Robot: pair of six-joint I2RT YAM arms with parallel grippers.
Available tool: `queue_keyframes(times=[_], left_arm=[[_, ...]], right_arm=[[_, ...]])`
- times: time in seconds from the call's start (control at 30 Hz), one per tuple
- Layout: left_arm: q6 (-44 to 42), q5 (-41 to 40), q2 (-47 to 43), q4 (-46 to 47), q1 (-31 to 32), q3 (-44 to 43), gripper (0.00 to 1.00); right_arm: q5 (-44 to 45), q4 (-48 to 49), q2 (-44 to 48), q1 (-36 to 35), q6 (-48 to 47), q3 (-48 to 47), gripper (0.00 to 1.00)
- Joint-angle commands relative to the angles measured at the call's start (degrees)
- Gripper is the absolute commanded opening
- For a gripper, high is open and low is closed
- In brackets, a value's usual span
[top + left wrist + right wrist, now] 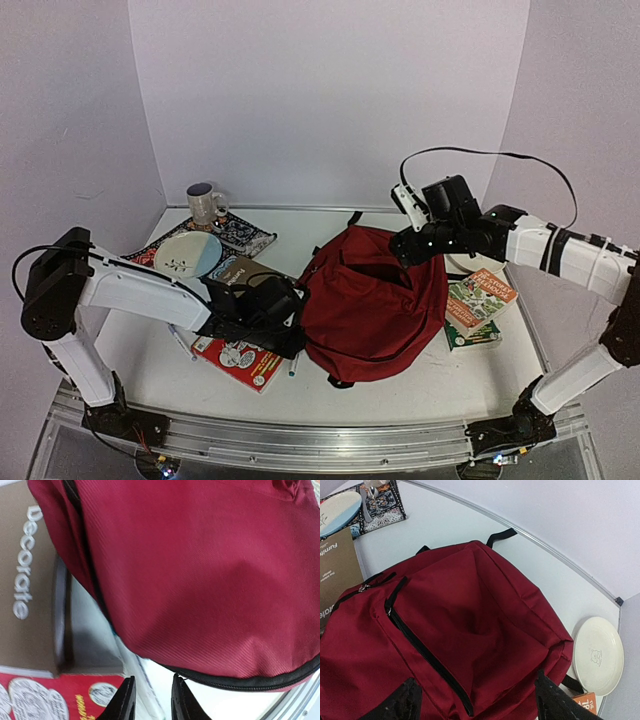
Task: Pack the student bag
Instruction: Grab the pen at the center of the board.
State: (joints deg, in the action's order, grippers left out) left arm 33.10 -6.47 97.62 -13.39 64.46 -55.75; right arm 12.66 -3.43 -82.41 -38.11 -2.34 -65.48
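**Operator:** Where does the student bag point(375, 305) lie?

**Technician:** At the centre of the surface point(430, 385), slumped. Its long axis runs roughly from 12 to 6 o'clock in the top view. Books lie at its 9 and 3 o'clock sides.

**Operator:** Which arm is nearer?

**Technician:** Both reach it. The left arm point(150, 290) lies low at the bag's 9 o'clock edge. The right arm point(560, 250) hangs above its 1 o'clock corner.

**Operator:** State of the jaws?

**Technician:** Left jaws: narrow. The fingertips point(125, 702) show only a slim gap, with nothing visible inside it. Right jaws: wide and holding nothing, with red fabric filling the whole span between them.

**Operator:** Which relation governs the coming move?

**Technician:** Probably the left jaws against the black zip seam point(240, 682). In the left wrist view the seam lies just beyond the fingertips, toward 1 o'clock, and runs across their line. A pinch there likely calls for a short advance in that direction. The pocket zip point(427, 652) runs from 10 to 5 o'clock under the right jaws. Whether the main compartment is open cannot be told.
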Motion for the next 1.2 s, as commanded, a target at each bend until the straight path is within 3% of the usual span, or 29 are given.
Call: queue_keyframes(times=[0.0, 0.3, 0.9, 1.07, 1.17], left_arm=[[3.56, -2.09, 1.93, -3.91, 1.88, -4.12, 0.24], [9.11, -5.69, 6.22, -10.89, 2.75, -7.59, 0.24], [8.26, -9.07, 14.55, -15.73, 2.59, -13.91, 0.29], [8.43, -7.34, 15.73, -16.49, 2.58, -13.12, 0.22], [8.44, -6.54, 14.70, -16.60, 2.60, -12.40, 0.11]], right_arm=[[-1.45, 1.94, 3.65, 0.22, 2.41, 3.29, 0.83], [-2.98, 4.54, 6.45, 0.21, 4.40, 7.90, 0.91], [-2.99, 6.41, 6.83, 0.20, 4.01, 9.94, 0.95], [-2.77, 6.51, 5.80, 0.18, 2.92, 9.38, 0.96], [-2.29, 6.53, 4.31, 0.21, 2.06, 8.24, 0.96]])
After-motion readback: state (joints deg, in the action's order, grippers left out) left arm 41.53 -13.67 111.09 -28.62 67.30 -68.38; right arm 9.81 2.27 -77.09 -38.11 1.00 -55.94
